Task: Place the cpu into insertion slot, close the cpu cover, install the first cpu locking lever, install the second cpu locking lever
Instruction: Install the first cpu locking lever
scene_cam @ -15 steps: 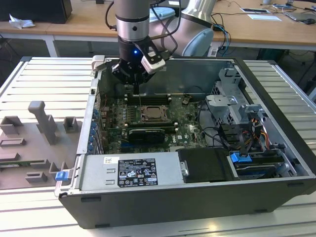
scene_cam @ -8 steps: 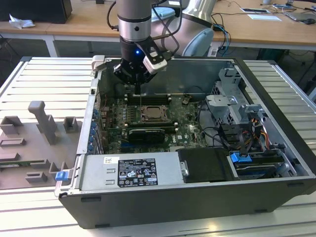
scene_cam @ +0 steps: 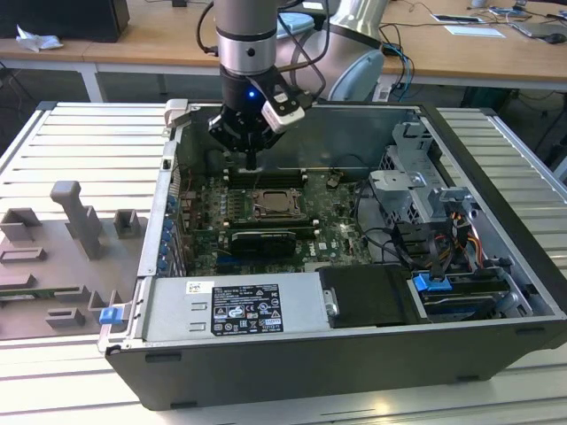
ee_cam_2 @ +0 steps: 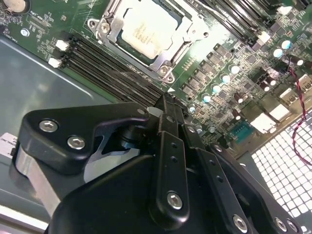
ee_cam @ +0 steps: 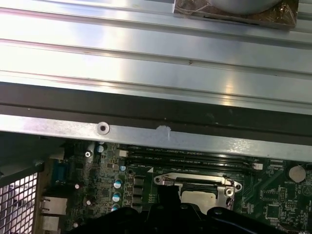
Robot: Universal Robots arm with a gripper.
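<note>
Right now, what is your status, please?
Tool shut, empty, above the memory slots. Cpu sits in insertion slot, cpu cover down. Nothing between.

You are looking at a ribbed aluminium desk [scene_cam: 89, 142]. An open black computer case [scene_cam: 310, 376] is lying across its middle, and a grey moulded fixture tray [scene_cam: 35, 266] is sitting just beside it, toward the exterior view's left.

cpu [ee_cam_2: 146, 29] in insertion slot [ee_cam_2: 100, 25], cpu cover [ee_cam_2: 189, 28] down over it, mem. slots [ee_cam_2: 107, 63] just behind – gripper [scene_cam: 252, 162] above those, gfx card [scene_cam: 261, 241] in front, PSU [scene_cam: 239, 305] nearer still, drive cage [scene_cam: 416, 190] at the exterior view's right – all inside PC case [scene_cam: 292, 372]
</note>
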